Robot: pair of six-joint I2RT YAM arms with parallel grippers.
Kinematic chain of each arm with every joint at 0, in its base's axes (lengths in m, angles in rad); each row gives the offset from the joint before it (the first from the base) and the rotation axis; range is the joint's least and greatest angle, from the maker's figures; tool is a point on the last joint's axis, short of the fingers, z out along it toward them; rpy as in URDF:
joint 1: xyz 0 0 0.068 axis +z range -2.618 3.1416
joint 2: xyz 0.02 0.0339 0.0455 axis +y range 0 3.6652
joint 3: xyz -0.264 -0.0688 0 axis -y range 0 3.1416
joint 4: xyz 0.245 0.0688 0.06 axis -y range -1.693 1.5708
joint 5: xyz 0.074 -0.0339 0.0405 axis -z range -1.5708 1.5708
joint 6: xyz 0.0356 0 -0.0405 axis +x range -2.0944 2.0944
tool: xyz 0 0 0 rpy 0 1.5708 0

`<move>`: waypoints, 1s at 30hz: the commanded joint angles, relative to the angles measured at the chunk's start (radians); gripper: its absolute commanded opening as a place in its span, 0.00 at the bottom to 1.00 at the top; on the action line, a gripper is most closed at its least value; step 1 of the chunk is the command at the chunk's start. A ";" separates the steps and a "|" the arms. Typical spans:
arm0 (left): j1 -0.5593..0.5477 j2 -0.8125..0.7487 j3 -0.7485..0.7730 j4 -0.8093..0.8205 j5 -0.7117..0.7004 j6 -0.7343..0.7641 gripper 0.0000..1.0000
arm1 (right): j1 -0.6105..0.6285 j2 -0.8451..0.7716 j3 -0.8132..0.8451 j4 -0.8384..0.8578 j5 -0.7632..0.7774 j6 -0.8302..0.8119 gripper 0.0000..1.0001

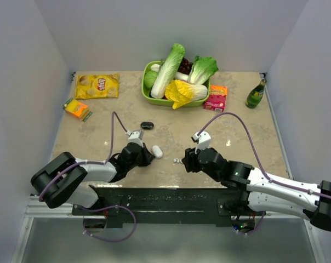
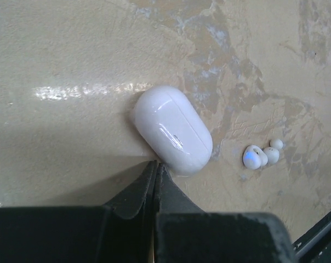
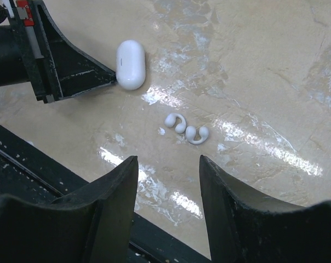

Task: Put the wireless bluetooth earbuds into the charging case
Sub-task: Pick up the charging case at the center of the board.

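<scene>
The white oval charging case [image 1: 157, 152] lies closed on the table; it also shows in the left wrist view [image 2: 173, 129] and the right wrist view [image 3: 130, 64]. My left gripper [image 2: 156, 165] is shut and empty, its tips touching the case's near edge. Two white earbuds [image 3: 187, 129] lie side by side on the table to the right of the case, one glowing blue [image 2: 255, 158]. They are tiny in the top view [image 1: 177, 161]. My right gripper [image 3: 168, 164] is open and empty, just short of the earbuds.
A small black object [image 1: 147, 125] lies behind the case. A green basket [image 1: 148, 95] of vegetables, a yellow chip bag [image 1: 97, 85], a pink box [image 1: 216, 98], a green bottle [image 1: 256, 93] and an orange pack [image 1: 76, 108] sit along the back.
</scene>
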 commanded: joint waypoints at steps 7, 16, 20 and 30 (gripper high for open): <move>-0.020 0.082 0.090 0.040 0.027 0.036 0.00 | 0.000 -0.003 0.014 0.023 0.037 0.005 0.52; -0.047 -0.025 0.085 -0.090 -0.013 0.072 0.04 | 0.000 -0.022 0.020 0.003 0.039 0.001 0.52; -0.084 -0.222 0.090 -0.261 -0.164 0.114 0.54 | 0.000 -0.032 0.024 0.011 0.045 -0.012 0.52; -0.072 -0.370 0.005 -0.115 -0.336 0.093 1.00 | 0.000 -0.003 0.048 0.012 0.063 -0.030 0.53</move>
